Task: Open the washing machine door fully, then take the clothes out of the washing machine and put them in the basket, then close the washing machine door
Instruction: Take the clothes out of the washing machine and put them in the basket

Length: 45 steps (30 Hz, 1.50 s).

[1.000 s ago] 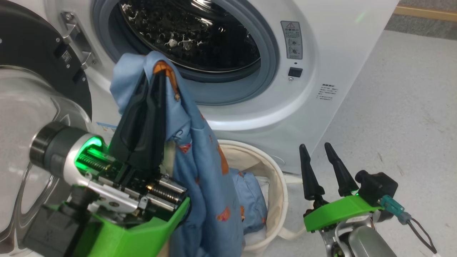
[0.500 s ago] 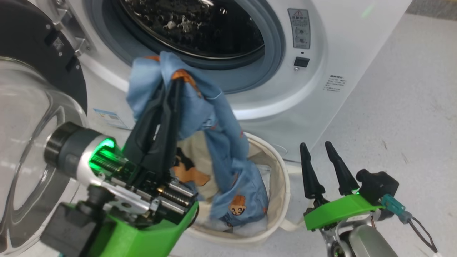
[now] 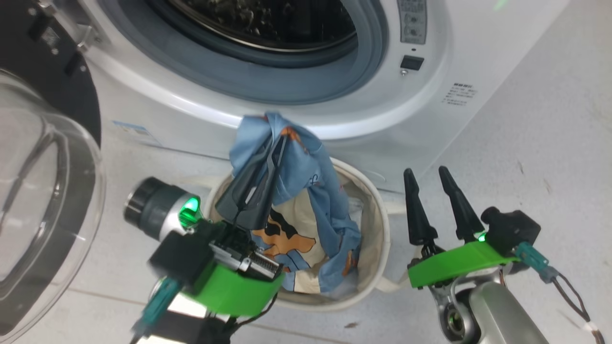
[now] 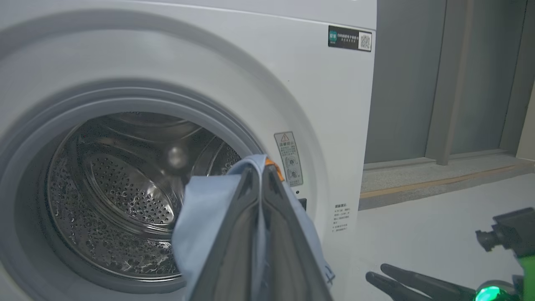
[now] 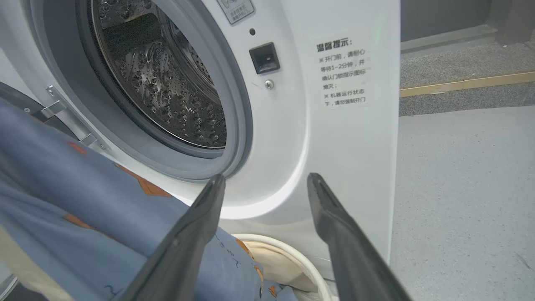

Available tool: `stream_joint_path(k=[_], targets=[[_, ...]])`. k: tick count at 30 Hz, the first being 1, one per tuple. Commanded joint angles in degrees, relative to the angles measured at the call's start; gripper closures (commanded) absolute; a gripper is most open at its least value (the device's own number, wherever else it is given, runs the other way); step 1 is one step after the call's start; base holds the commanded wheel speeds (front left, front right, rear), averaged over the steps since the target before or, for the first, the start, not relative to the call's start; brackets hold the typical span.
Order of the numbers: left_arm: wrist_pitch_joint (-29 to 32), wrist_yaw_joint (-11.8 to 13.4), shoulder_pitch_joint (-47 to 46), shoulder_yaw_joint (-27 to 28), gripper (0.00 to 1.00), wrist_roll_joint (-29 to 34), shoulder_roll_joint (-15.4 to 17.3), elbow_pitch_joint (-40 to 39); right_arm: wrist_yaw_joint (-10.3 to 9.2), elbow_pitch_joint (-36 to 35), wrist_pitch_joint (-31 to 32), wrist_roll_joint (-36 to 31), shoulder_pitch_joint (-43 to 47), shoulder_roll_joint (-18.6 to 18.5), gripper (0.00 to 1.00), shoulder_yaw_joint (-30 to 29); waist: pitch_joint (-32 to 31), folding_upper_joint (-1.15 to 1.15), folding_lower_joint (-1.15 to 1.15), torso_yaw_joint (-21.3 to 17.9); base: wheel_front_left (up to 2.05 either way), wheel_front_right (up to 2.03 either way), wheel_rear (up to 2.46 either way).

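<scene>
While my left gripper [image 3: 276,142] clamps the clothes [image 3: 311,165] over the basket [image 3: 377,224], I'm mid-drop.
Next I judge: lower, release; right gripper [image 3: 425,171] beside the basket sits spread, empty.

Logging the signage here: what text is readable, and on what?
"温馨提示:" on the white sticker, washing machine front.
"※开门前,请耐心等待1~2分钟,并确认门锁指示图标熄灭;" same sticker.
"※机器运行状态下,请勿强制开门" same sticker.
Too small or blurred: grey warning sticker, black label, blue label.

1 washing machine [image 3: 483,52], 1 door [image 3: 43,181], 1 basket [image 3: 373,229].
</scene>
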Motion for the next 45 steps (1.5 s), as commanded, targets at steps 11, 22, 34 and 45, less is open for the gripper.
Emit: stream_joint_path(k=[11,22,34,45], targets=[[-0.2,-0.4,-8.6,3.7,1.0,1.2,1.3,21.4,0.02,-3.4,-0.7,-0.8,-4.0,0.3,0.0,0.5,9.2,0.0,0.0,-3.5,0.0,0.0,0.0],[-0.2,1.1,-15.5,4.9,1.0,2.0,1.8,35.2,0.02,-4.5,-0.7,-0.9,-7.2,0.3,0.0,0.0,15.9,0.0,0.0,-6.1,0.0,0.0,0.0],[-0.2,2.6,-17.3,5.5,1.0,1.8,2.4,44.2,0.02,-4.5,-0.7,-1.0,-8.0,0.3,0.0,-0.2,17.2,0.0,0.0,-6.2,0.0,0.0,0.0],[-0.2,0.5,-15.5,3.6,0.0,-0.3,1.2,50.2,0.02,-3.8,-0.7,-1.8,-7.3,0.3,0.0,-0.3,13.7,0.0,0.0,-4.0,0.0,0.0,0.0]])
